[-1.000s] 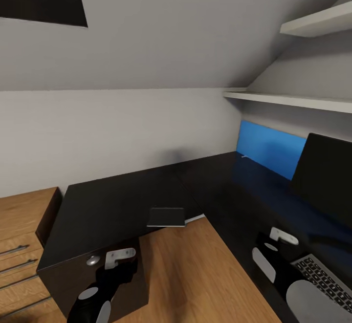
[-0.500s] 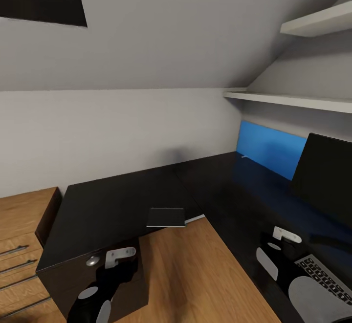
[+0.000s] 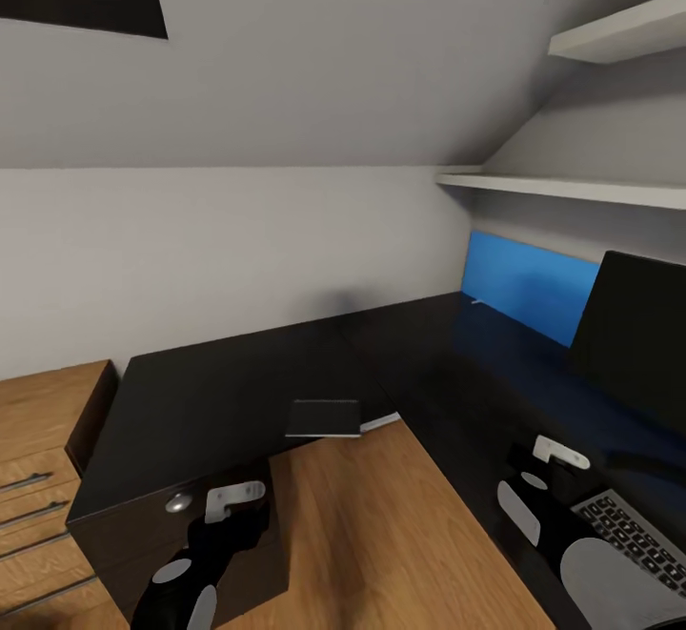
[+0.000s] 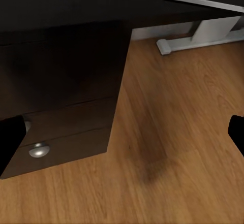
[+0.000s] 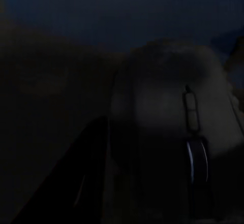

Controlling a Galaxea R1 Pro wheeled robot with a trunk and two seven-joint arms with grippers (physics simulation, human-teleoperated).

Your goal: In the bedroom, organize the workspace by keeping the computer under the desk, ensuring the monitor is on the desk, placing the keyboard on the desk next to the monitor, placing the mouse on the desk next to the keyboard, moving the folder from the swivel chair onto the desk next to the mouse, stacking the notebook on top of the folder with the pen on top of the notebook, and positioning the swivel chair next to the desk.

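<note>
The black L-shaped desk [image 3: 219,392] fills the corner. A dark notebook [image 3: 324,417] lies at its inner corner, overhanging the edge. The blue panel stands against the wall behind the desk, with the small white pen [image 3: 476,303] at its foot. The black monitor [image 3: 634,335] stands at the right, the keyboard [image 3: 634,539] in front of it. My right arm [image 3: 534,506] reaches over the desk beside the keyboard. The right wrist view is very dark, and a mouse [image 5: 162,132] sits close between the fingers. My left gripper [image 4: 122,137] hangs open above the floor, by the drawer unit [image 4: 66,107].
A light wooden drawer cabinet [image 3: 38,449] stands left of the desk. White shelves [image 3: 572,193] run along the right wall above the monitor. Wooden floor [image 3: 381,535] lies inside the desk's angle, and the desk's white leg [image 4: 203,31] stands beyond the drawer unit.
Only the head camera has drifted slightly; the arms and the objects keep their places.
</note>
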